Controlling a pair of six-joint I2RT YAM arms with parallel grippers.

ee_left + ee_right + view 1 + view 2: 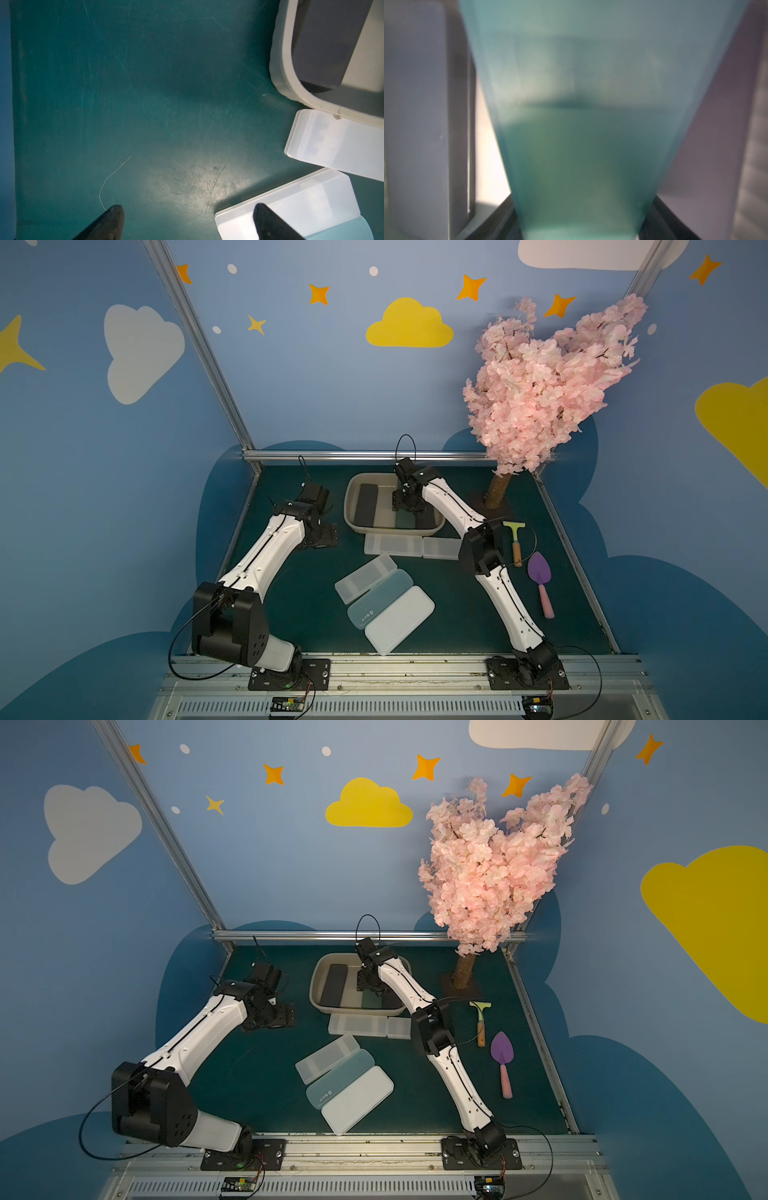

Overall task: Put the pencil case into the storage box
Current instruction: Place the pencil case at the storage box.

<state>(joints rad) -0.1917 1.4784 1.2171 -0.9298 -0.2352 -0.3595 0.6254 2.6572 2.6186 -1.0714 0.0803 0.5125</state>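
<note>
1. Two jaws of the right gripper (405,506) clasp the teal pencil case (581,124) across its width, inside the storage box (348,506) and beside a dark case (366,502). Whether it touches the box floor cannot be told.
2. Advised: lower it until it lies flat, part the fingers, then rise straight above the box rim.
3. The left gripper (187,209), spread wide and empty, hovers outside the box; it need not move.

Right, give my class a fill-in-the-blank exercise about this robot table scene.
1. The right gripper holds a teal pencil case over the storage box; the left gripper holds ___.
2. The trowel has a ___ blade.
3. The tree has ___ blossoms.
Missing words: nothing; purple; pink.
</note>
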